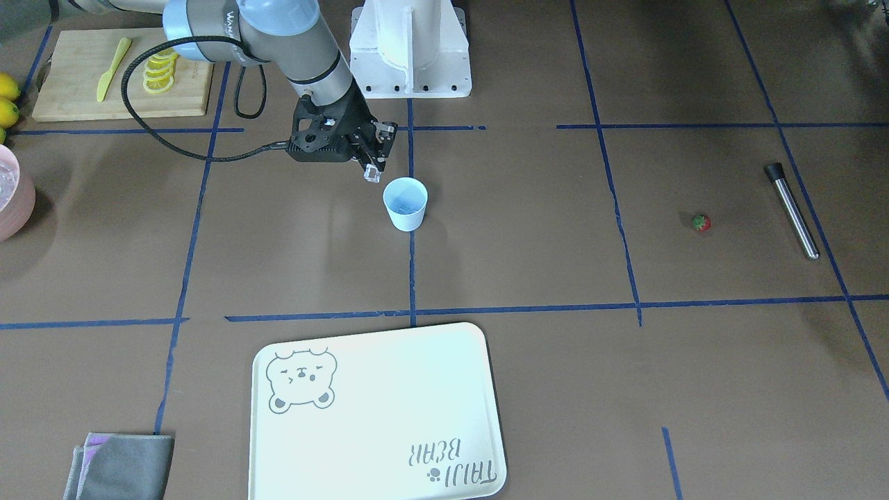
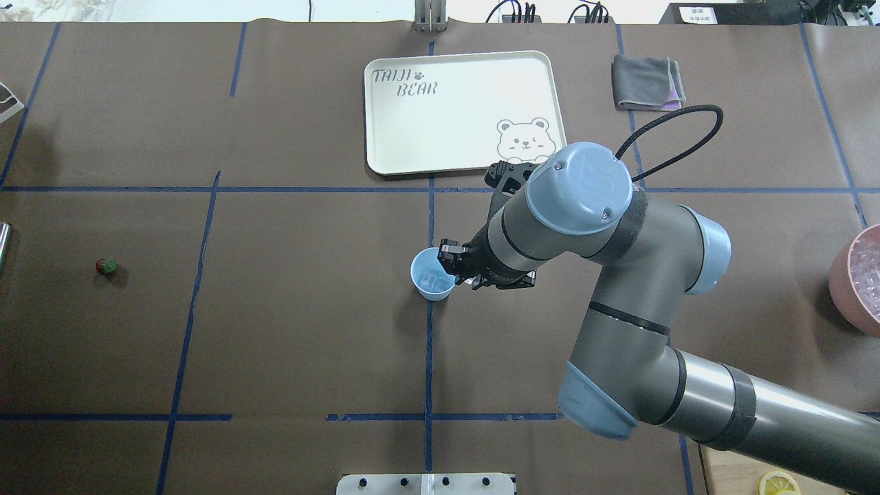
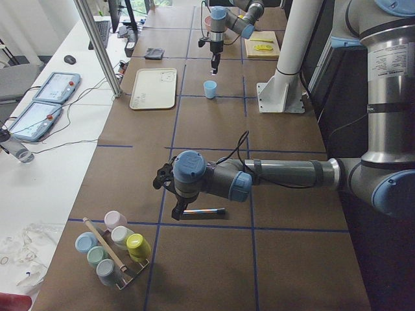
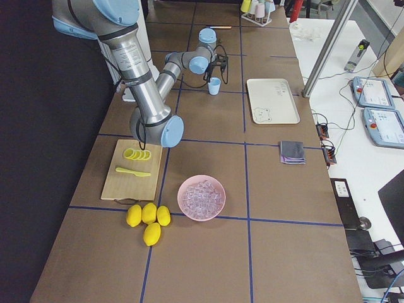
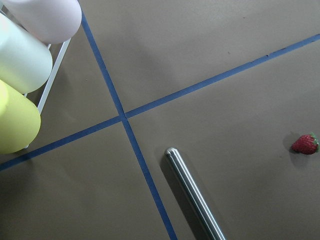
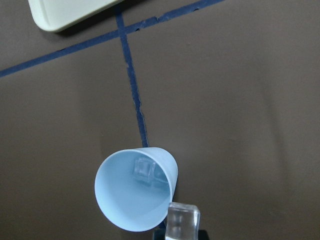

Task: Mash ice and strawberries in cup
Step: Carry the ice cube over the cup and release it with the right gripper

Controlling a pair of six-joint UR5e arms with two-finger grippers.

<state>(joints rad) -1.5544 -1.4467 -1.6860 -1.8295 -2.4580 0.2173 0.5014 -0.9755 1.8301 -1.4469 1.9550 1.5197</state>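
Observation:
The pale blue cup stands upright at mid-table, with two ice cubes lying inside it. My right gripper is shut on another clear ice cube, held just beside and above the cup's rim; the wrist view shows that cube at the rim's near edge. A tiny strawberry lies alone on the table far to my left, also in the left wrist view. My left gripper hangs near it, seen only from the side, so I cannot tell its state.
A metal muddler lies near the strawberry. A cream tray and grey cloth sit at the far side. A pink bowl of ice, lemons and a cutting board with lemon slices are on my right.

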